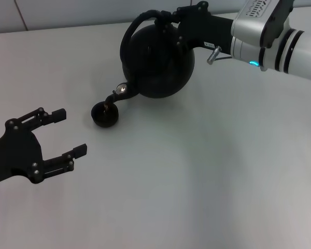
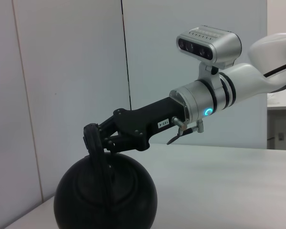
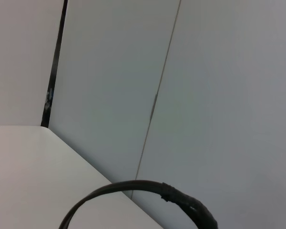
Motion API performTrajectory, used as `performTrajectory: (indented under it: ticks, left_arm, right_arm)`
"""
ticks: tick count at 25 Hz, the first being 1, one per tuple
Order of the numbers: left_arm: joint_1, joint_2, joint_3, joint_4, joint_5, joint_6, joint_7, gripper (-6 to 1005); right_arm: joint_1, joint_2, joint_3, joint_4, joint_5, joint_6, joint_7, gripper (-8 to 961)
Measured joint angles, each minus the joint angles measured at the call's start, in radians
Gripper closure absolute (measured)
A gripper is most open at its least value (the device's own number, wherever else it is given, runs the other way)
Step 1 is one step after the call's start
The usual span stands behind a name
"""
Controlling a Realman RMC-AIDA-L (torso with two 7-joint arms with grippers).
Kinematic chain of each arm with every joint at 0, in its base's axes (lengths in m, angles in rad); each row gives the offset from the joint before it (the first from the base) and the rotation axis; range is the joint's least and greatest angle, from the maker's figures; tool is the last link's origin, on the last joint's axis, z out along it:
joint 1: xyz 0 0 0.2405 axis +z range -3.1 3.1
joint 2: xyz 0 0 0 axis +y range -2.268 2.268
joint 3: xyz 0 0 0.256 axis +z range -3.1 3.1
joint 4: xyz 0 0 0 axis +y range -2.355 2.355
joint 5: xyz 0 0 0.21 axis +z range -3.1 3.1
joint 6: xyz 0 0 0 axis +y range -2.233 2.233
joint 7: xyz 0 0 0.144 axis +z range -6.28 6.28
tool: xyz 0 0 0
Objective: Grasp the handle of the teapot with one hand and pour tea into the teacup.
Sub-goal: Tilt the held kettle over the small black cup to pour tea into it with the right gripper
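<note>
Right gripper (image 1: 168, 23) is clamped on the handle (image 1: 140, 23) at the top of the teapot (image 1: 158, 59), likely so the pot hangs and can tip from that one hold. The teapot is tilted, spout (image 1: 121, 92) down directly over the teacup (image 1: 105, 114), which sits on the table (image 1: 207, 171) just beside the pot's belly: pour pose. Left gripper (image 1: 59, 137) is parked with fingers spread, holding nothing, near the teacup but clear of it, probably just kept out of the way.

Hard to tell: any tea stream or fill level, the spout covers the far edge of the cup's mouth. Lid only faintly visible. Right wrist view shows only an arc of the handle; contact points are hidden.
</note>
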Motion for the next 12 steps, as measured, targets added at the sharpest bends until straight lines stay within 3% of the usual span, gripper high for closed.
performTrajectory:
  ticks: [12]
  left_arm:
    - [0.001, -0.003, 0.000, 0.000, 0.000, -0.001, 0.004, 197]
  right_arm:
    - [-0.003, 0.000, -0.001, 0.000, 0.000, 0.001, 0.000, 813]
